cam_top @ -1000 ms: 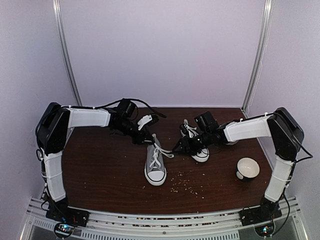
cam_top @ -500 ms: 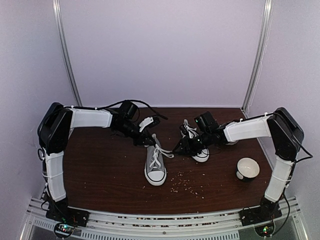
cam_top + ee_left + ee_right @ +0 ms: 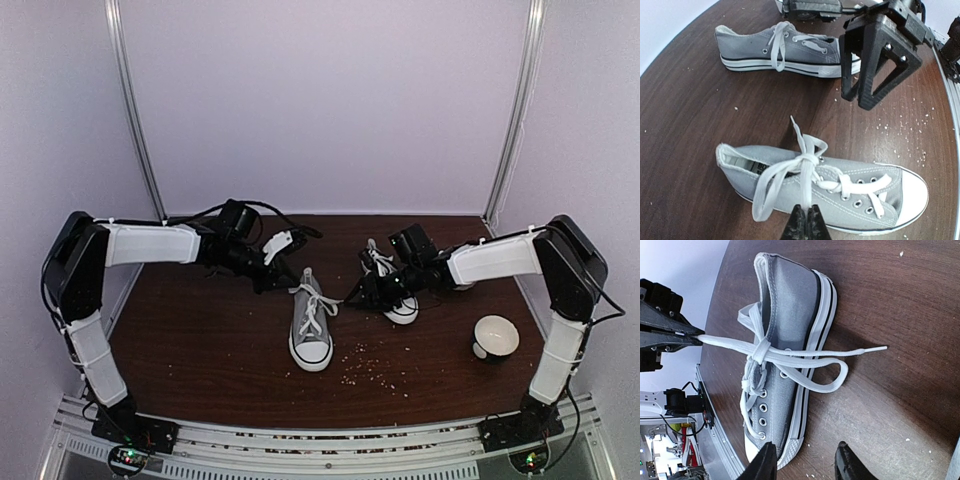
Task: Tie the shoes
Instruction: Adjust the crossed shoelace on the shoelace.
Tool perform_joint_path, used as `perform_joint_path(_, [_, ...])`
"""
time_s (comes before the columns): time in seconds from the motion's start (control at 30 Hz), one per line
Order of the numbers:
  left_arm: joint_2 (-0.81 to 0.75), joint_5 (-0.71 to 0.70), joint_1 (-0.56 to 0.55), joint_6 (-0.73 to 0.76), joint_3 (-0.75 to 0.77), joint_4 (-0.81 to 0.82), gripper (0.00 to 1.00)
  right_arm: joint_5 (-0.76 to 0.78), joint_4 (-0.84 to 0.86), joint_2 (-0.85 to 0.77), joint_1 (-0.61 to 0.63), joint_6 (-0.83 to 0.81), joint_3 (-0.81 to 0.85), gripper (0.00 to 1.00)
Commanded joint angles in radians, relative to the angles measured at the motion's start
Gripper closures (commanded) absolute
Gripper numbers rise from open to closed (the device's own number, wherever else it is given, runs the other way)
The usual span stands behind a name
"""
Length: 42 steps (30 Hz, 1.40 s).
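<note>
Two grey canvas shoes with white toe caps lie on the brown table. The nearer shoe (image 3: 311,328) has a loose bow; it also shows in the left wrist view (image 3: 840,192) and the right wrist view (image 3: 785,360). My left gripper (image 3: 272,272) is shut on one white lace (image 3: 806,185) of this shoe and holds it taut out to the shoe's left side (image 3: 805,220). My right gripper (image 3: 358,293) is open and empty just right of the shoe; its fingers (image 3: 765,462) hover over the table by the toe. The second shoe (image 3: 393,287) lies behind the right gripper (image 3: 880,60).
A white bowl (image 3: 495,337) stands at the right front. Small crumbs (image 3: 375,368) are scattered in front of the shoes. A lace loop and a loose lace end (image 3: 860,351) stick out in the air over the right side of the nearer shoe.
My left gripper has shut on the lace and moved a little left and up. The right gripper has stayed nearly in place.
</note>
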Motion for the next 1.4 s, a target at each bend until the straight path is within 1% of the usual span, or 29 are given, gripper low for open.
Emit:
perform_joint_path(0.0, [-0.05,-0.068,0.019,-0.021,-0.1,0.055,1.0,-0.018,0.142,0.021,-0.004,0.095,-0.045,0.6])
perform_joint_path(0.1, [-0.043,-0.117,0.023,-0.026,-0.124,0.036,1.0,-0.006,0.245,0.028,-0.002,0.17,-0.082,0.59])
perform_joint_path(0.2, [-0.031,-0.161,0.027,-0.035,-0.129,0.014,1.0,0.007,0.309,0.051,0.011,0.225,-0.096,0.58])
perform_joint_path(0.33, [-0.029,-0.211,0.035,-0.037,-0.138,-0.006,1.0,0.039,0.331,0.086,0.031,0.241,-0.091,0.54])
perform_joint_path(0.47, [-0.008,-0.249,0.038,-0.027,-0.127,-0.042,1.0,0.017,0.424,0.133,0.033,0.281,-0.087,0.49])
perform_joint_path(0.63, [0.02,-0.269,0.038,-0.023,-0.121,-0.06,1.0,-0.012,0.524,0.189,0.037,0.327,-0.068,0.45])
perform_joint_path(0.93, [0.041,-0.252,0.038,-0.017,-0.094,-0.092,1.0,-0.05,0.709,0.258,0.039,0.397,-0.058,0.43])
perform_joint_path(1.07, [0.052,-0.252,0.038,-0.015,-0.082,-0.102,1.0,-0.061,0.759,0.274,0.039,0.418,-0.059,0.51])
perform_joint_path(1.17, [0.053,-0.25,0.037,-0.014,-0.082,-0.102,1.0,-0.073,0.792,0.273,0.04,0.442,-0.061,0.62])
perform_joint_path(1.23, [0.058,-0.248,0.038,-0.013,-0.082,-0.103,1.0,-0.076,0.788,0.27,0.04,0.441,-0.064,0.68])
perform_joint_path(1.3, [0.062,-0.241,0.037,-0.012,-0.08,-0.107,1.0,-0.08,0.787,0.269,0.04,0.443,-0.068,0.72])
perform_joint_path(1.37, [0.058,-0.204,0.038,0.005,-0.081,-0.12,1.0,-0.082,0.781,0.267,0.04,0.443,-0.071,0.79])
